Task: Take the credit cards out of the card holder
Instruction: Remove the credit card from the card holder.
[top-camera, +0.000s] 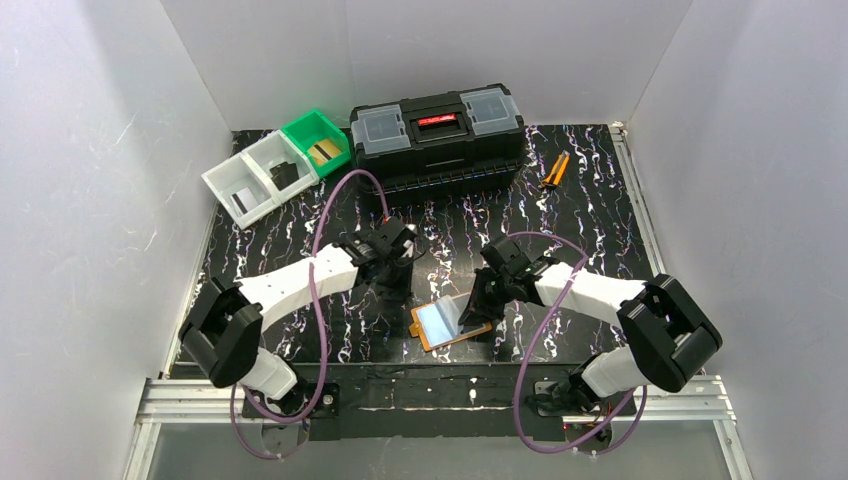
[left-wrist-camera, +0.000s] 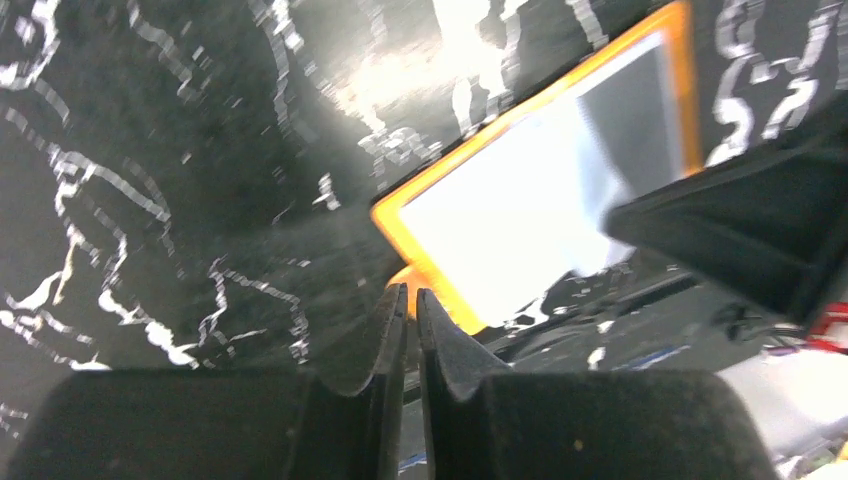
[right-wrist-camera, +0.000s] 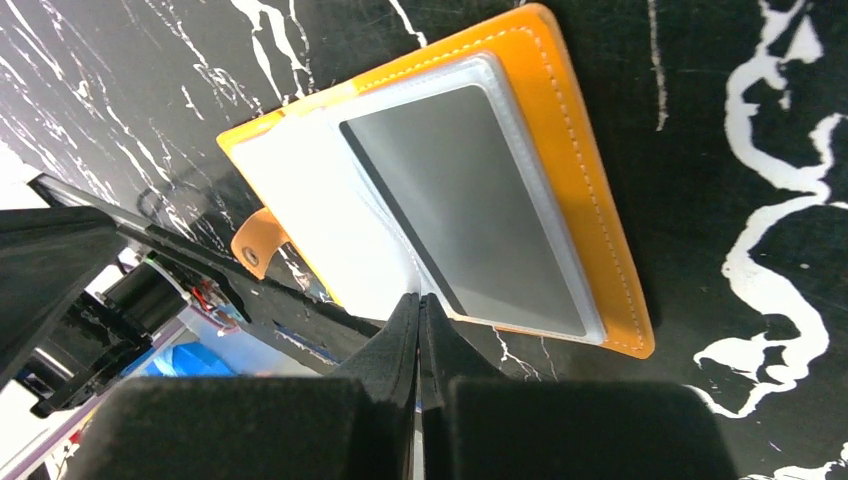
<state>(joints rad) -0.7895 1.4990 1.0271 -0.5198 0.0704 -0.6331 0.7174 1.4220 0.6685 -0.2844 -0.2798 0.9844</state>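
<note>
The orange card holder (top-camera: 450, 322) lies open near the table's front edge, its clear pockets up. One grey-looking credit card (right-wrist-camera: 470, 210) sits inside the top pocket. My right gripper (right-wrist-camera: 419, 300) is shut on the near edge of that clear pocket, beside the card's corner. In the top view it stands at the holder's right side (top-camera: 478, 300). My left gripper (left-wrist-camera: 411, 292) is shut with nothing between its fingers, its tips just short of the holder's (left-wrist-camera: 540, 210) orange snap tab.
A black toolbox (top-camera: 437, 135) stands at the back. Left of it are a green bin (top-camera: 300, 133) holding a gold-tan card and two white bins (top-camera: 222, 183) with dark cards. Orange-handled pliers (top-camera: 554, 170) lie at the back right.
</note>
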